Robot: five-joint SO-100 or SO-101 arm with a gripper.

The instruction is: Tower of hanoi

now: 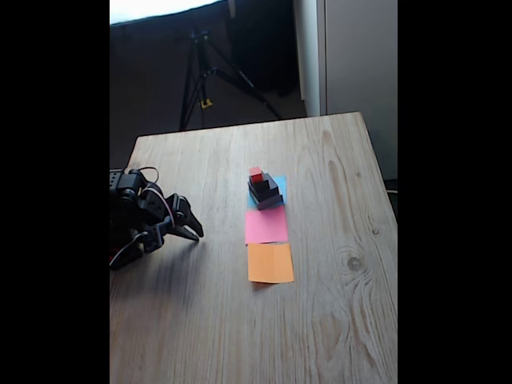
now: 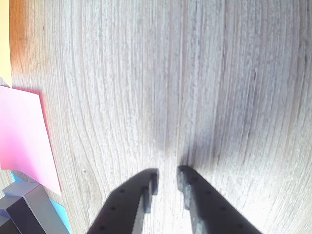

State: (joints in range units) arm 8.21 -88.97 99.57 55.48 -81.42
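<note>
On blue paper (image 1: 279, 186): stepped tower (image 1: 263, 190), red cube (image 1: 255, 173) topmost | gripper (image 2: 167, 179) narrow, empty

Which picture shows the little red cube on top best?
The fixed view: the red cube sits clearly atop the stacked blocks on the blue paper. The wrist view catches just a grey block corner at its bottom left edge.

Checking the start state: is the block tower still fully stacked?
Stacked. The tower stands upright on the blue paper, red cube on top; gripper away from it.
</note>
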